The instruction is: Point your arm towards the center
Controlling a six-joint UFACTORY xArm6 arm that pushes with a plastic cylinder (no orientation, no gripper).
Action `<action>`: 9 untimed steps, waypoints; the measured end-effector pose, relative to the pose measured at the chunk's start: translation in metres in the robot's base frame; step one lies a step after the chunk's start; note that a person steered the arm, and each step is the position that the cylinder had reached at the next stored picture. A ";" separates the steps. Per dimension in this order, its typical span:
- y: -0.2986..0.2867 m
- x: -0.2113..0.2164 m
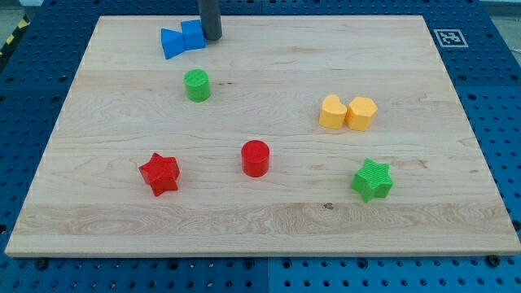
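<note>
At the view's top, my tip stands upright, touching the blue blocks; no jaws.

a robotics lab bench: wooden board on blue perforated table, fiducial marker at its corner.

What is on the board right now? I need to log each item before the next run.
Blue blocks: two, blue, touching, top left.
Green cylinder: one, green, below the blue blocks.
Yellow blocks: two, yellow, side by side, right of centre.
Red cylinder: one, red, just below centre.
Red star: one, red, lower left.
Green star: one, green, lower right.
Wooden board: one, light wood, on a blue pegboard.
My tip: one, dark, at the blue blocks' right edge.
</note>
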State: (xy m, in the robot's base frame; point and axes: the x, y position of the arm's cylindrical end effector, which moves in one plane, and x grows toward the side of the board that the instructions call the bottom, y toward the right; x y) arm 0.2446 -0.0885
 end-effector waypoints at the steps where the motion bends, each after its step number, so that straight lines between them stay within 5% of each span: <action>1: 0.001 0.004; 2: 0.019 0.037; 6: 0.048 0.044; 9: 0.130 0.085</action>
State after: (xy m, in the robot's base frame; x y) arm 0.3299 0.0419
